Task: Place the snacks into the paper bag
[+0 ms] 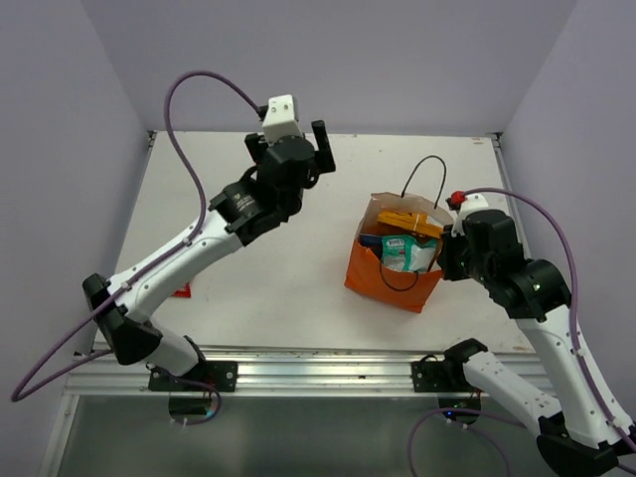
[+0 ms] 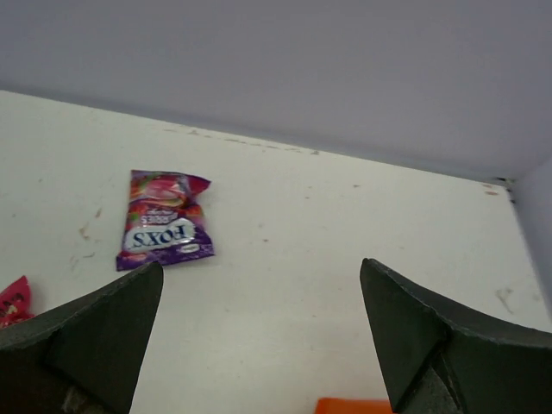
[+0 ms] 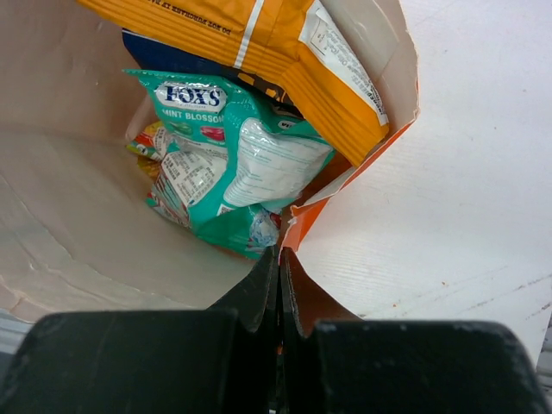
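My left tool [image 2: 259, 336] hangs open above the counter [image 2: 362, 216], the nearer arm to the purple packet [image 2: 164, 220] lying flat ahead, leftward in its wrist view, long axis running away, while my right tool [image 3: 279, 280] pinches the rim of the paper bag [image 3: 69, 198].

Open orange paper bag [image 1: 383, 280] holds teal packet [image 3: 233, 164], orange-yellow packet [image 3: 259, 43]; purple packet [image 2: 164, 220] lies outside.

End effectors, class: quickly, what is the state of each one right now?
Left end effector: open, holding nothing.
Right end effector: closed, pinching the paper bag at its rim.
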Action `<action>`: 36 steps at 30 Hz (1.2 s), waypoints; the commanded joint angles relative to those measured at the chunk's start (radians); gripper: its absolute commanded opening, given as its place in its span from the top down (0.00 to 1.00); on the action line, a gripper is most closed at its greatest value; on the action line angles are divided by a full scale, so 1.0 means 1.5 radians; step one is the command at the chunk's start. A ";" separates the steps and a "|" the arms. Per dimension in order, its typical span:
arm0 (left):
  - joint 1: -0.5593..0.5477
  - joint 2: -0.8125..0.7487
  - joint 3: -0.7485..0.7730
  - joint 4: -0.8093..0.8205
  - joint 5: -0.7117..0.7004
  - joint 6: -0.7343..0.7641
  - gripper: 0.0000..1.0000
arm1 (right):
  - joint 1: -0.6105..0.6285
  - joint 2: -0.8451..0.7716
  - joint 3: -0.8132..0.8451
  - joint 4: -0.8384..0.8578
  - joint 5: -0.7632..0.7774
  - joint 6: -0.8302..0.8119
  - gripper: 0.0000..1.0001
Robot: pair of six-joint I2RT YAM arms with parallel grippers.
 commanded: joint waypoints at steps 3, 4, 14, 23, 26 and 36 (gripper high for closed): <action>0.188 0.195 0.065 -0.108 0.128 -0.005 0.00 | 0.002 0.008 0.009 0.021 0.006 -0.005 1.00; 0.234 0.228 0.085 -0.116 0.141 -0.003 0.00 | 0.002 0.010 0.010 0.021 0.008 -0.003 1.00; 0.373 0.491 0.242 -0.073 0.231 0.046 0.00 | 0.001 0.049 0.006 0.033 0.041 0.040 1.00; 0.427 0.653 0.296 -0.025 0.367 0.063 0.01 | 0.001 0.107 0.011 0.052 0.054 0.055 1.00; 0.427 0.664 0.268 -0.031 0.373 0.058 0.46 | 0.002 0.122 0.021 0.058 0.051 0.056 1.00; 0.388 0.339 0.042 0.083 0.430 0.045 1.00 | 0.001 0.107 0.008 0.067 0.027 0.054 1.00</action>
